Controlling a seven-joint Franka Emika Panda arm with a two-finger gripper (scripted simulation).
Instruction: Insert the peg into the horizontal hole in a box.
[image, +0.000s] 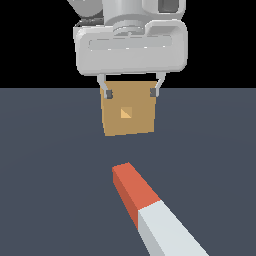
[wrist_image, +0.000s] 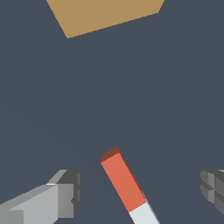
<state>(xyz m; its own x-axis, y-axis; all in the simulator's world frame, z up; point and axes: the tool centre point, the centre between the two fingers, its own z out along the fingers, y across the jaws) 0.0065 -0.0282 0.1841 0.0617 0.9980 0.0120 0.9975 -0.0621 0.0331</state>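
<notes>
Exterior view: we find grey two-finger gripper (image: 130, 93) raised above floor, jaws wide apart, nothing held; tan-orange cube-like box (image: 128, 113) behind it, small square hole (image: 126, 113) facing camera; long square-section peg (image: 150, 210), red-orange end toward box, lies on dark floor, well apart from hole.

Wrist view: fingers (wrist_image: 65, 194) straddle peg (wrist_image: 127, 186) without contact; box (wrist_image: 103, 15) ahead.

We judge: grasp, lift, alignment, insertion all outstanding.

Exterior view low, facing box (image: 128, 114) front, wrist view looking down, both sharing peg (image: 150, 205).
</notes>
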